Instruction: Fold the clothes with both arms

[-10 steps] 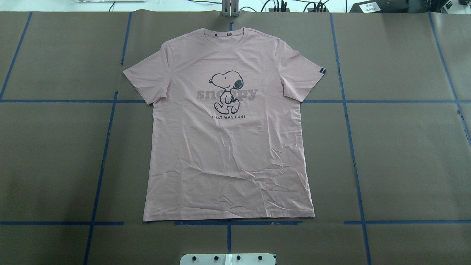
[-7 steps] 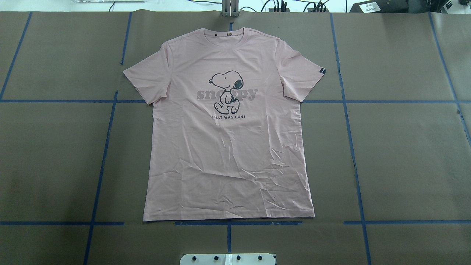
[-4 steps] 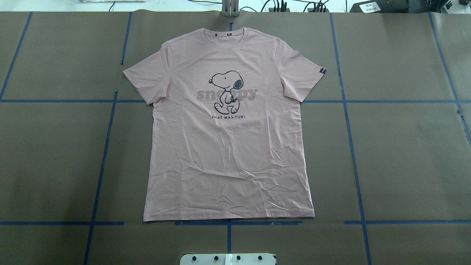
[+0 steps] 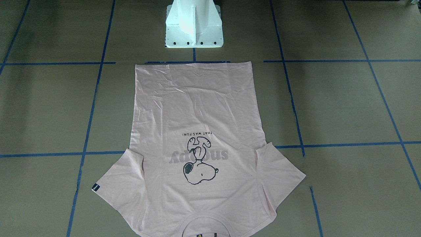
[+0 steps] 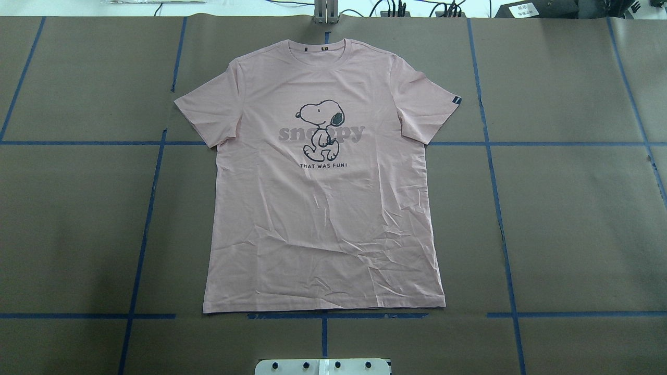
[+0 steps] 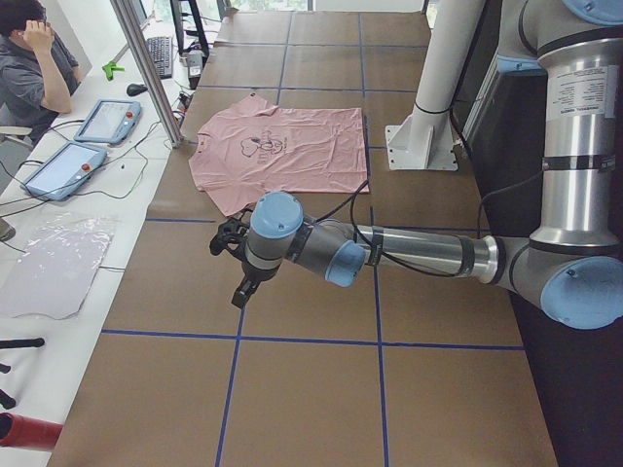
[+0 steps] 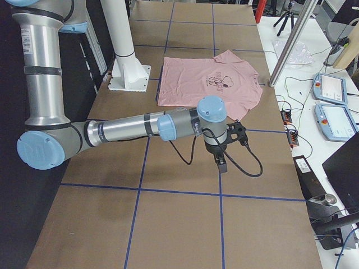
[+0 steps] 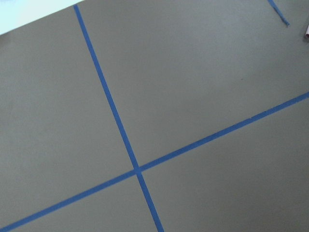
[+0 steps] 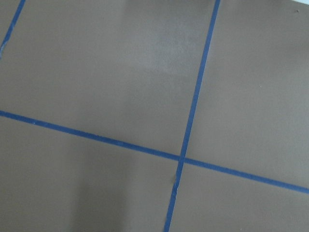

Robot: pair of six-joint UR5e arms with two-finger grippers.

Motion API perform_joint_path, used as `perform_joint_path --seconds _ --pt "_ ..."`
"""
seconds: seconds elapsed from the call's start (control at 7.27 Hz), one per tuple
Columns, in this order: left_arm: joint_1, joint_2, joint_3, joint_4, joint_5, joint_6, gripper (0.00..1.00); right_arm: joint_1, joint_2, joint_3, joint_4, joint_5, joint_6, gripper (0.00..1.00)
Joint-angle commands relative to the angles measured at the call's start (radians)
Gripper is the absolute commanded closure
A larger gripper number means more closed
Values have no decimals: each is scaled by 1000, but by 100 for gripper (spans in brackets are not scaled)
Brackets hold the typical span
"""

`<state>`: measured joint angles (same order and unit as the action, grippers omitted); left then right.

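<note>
The clothes are one pale pink T-shirt (image 5: 323, 219) with a Snoopy print, lying flat and face up in the middle of the table, collar away from the robot's base. It also shows in the front view (image 4: 197, 105) and both side views. No arm appears in the overhead or front views. My left gripper (image 6: 234, 261) hovers over bare table well off the shirt's side; my right gripper (image 7: 230, 147) does the same on the other side. I cannot tell whether either is open or shut. Both wrist views show mostly brown paper and blue tape.
The white pedestal (image 4: 194, 26) stands just behind the shirt's hem. Blue tape lines (image 5: 495, 182) grid the brown table cover. A person (image 6: 34, 68) sits past the far edge, by teach pendants (image 6: 105, 119) and a metal post (image 6: 151, 68).
</note>
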<state>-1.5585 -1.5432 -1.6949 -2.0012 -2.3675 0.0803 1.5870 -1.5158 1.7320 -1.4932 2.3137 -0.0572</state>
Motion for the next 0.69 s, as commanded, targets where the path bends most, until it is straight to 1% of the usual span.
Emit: perform_joint_path --seconds 0.0,0.14,0.28,0.41,0.55 --pt "5 -159 117 -161 -2 -1 0 -24 86 -86 71 12 8 0" --pt "8 -210 171 -177 -7 -4 0 -24 144 -171 112 97 95 0" --pt "9 -253 202 -188 -7 -22 0 -57 205 -214 170 111 118 0" --pt "15 -256 198 -249 -7 -87 0 -120 247 -219 182 102 217 0" --pt "56 -256 195 -314 -7 -158 0 -183 279 -221 239 70 320 0"
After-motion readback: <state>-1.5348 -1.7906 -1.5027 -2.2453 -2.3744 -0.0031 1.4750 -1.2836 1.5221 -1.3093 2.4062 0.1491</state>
